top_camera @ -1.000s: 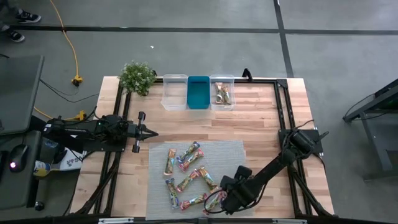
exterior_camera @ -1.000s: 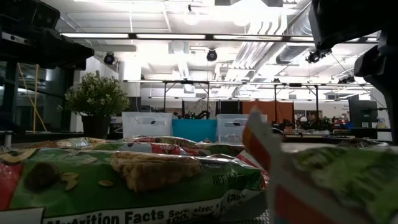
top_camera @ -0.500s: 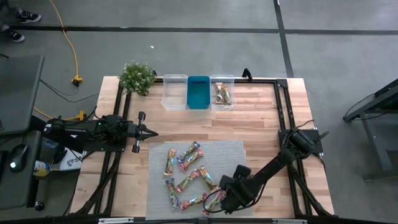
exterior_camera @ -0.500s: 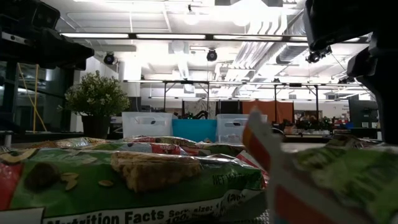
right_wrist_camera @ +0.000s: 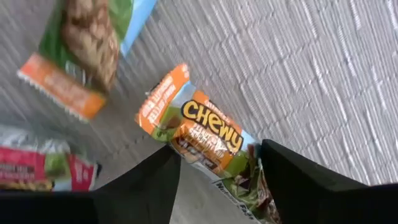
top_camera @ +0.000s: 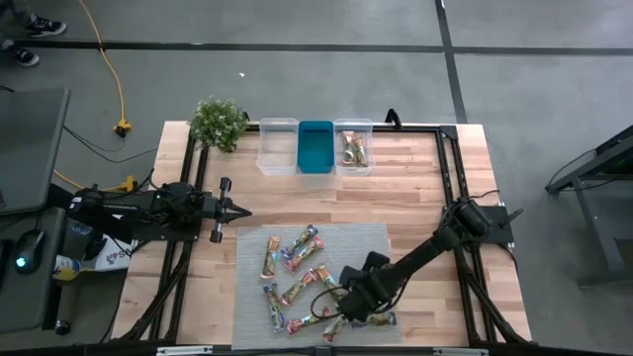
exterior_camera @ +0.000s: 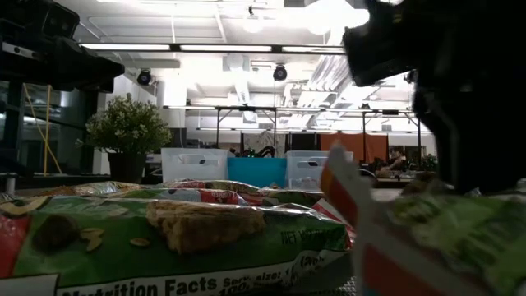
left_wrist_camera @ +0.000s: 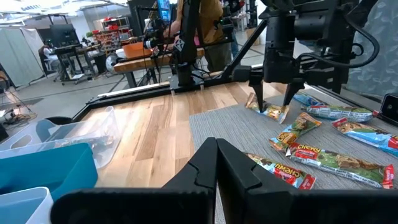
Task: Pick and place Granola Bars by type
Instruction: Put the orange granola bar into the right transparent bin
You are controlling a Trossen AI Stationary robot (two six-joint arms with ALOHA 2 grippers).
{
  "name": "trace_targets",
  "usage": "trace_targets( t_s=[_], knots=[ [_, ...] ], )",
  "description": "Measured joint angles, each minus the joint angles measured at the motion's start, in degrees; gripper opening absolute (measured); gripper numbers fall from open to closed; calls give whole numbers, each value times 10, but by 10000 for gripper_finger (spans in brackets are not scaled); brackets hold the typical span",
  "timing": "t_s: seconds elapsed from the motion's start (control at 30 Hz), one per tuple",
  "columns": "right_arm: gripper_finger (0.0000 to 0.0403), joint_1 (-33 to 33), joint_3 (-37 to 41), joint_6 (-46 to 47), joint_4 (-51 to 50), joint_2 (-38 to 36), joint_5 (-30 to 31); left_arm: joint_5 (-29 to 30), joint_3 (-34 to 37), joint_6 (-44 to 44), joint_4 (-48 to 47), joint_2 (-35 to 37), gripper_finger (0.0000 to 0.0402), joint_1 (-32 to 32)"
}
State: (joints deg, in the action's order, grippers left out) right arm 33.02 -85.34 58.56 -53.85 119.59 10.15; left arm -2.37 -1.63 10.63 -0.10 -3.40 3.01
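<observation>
Right wrist view: right claw (right_wrist_camera: 214,171) open, straddling Chewy bar (right_wrist_camera: 202,134).

We see grey concrete floor (top_camera: 297,79) with dark tape lines, yellow cable (top_camera: 107,61) at 10 o'clock, wooden table (top_camera: 396,198), potted plant (top_camera: 218,123) at 11, ceiling strip lights (exterior_camera: 246,48) overhead.

Low view – nearest bar (exterior_camera: 164,238) cut off; right arm (exterior_camera: 460,82) dark, cropped.
</observation>
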Motion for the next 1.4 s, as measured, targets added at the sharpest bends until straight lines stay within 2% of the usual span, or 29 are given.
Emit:
trace_targets(
  t_s=[0.5,1.03,1.4],
  knots=[
    [159,-38,0,-22,18,0,-39,0,0,0,0,0,1,0],
    [85,-38,0,22,46,0,-46,0,0,0,0,0,1,0],
    [75,-38,-1,46,62,0,-61,0,0,0,0,0,1,0]
  ],
)
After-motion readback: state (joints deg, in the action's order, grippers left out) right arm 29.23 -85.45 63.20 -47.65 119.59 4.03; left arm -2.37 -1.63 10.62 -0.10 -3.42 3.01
